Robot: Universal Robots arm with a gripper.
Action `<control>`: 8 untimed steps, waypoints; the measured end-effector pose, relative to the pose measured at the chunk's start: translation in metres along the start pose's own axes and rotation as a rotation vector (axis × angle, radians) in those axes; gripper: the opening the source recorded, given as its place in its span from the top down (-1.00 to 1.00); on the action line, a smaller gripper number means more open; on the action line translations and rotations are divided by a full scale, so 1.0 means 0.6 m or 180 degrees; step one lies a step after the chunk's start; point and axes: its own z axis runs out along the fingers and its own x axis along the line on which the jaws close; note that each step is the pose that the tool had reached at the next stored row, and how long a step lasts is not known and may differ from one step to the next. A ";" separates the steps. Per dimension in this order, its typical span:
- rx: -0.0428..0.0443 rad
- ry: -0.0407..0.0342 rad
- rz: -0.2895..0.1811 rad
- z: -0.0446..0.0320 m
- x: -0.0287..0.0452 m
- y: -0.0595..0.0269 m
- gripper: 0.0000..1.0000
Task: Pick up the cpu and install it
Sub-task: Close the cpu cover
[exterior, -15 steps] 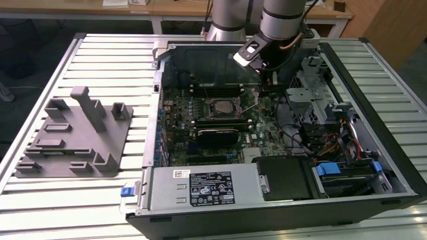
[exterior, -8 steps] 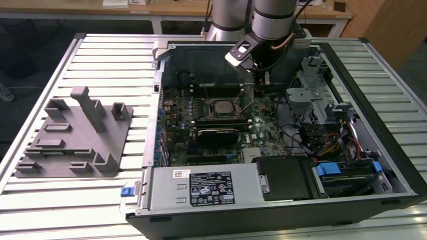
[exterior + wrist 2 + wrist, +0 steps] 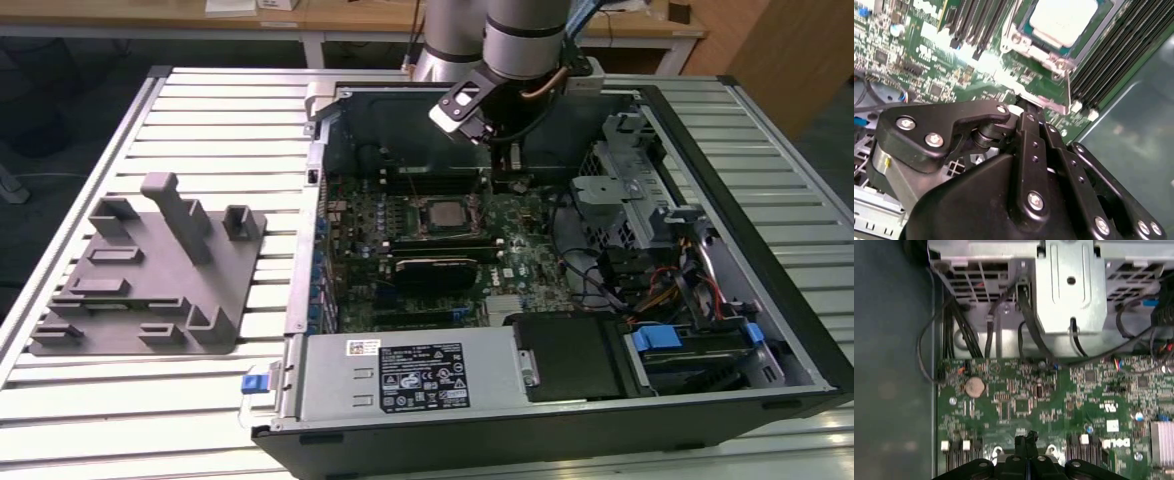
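The cpu (image 3: 438,212), a small square chip with a silvery top, lies flat in its socket on the green motherboard (image 3: 534,262) inside the open computer case. In the second wrist view the cpu (image 3: 1064,17) sits within the metal socket frame (image 3: 1041,97). My gripper (image 3: 507,172) hangs low over the board, just to the exterior view's right of the socket. Its black fingers are shut together with nothing between them, as both wrist views show (image 3: 1026,107) (image 3: 1026,438). The tips are close to the socket frame's edge; I cannot tell whether they touch it.
A grey plastic fixture (image 3: 147,270) stands on the slatted table at the exterior view's left. In the case are a power supply (image 3: 407,375), a metal drive cage (image 3: 627,195) and cable bundles (image 3: 667,290). Memory slots (image 3: 1114,55) flank the socket. A coin battery (image 3: 974,386) sits on the board.
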 end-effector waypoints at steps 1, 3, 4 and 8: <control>0.0000 0.0000 0.0001 0.000 0.000 -0.004 0.79; 0.0000 0.0000 0.0002 0.000 0.000 -0.010 0.79; 0.0000 0.0001 0.0003 -0.001 0.000 -0.012 0.79; 0.0000 0.0000 0.0006 -0.001 -0.001 -0.021 0.79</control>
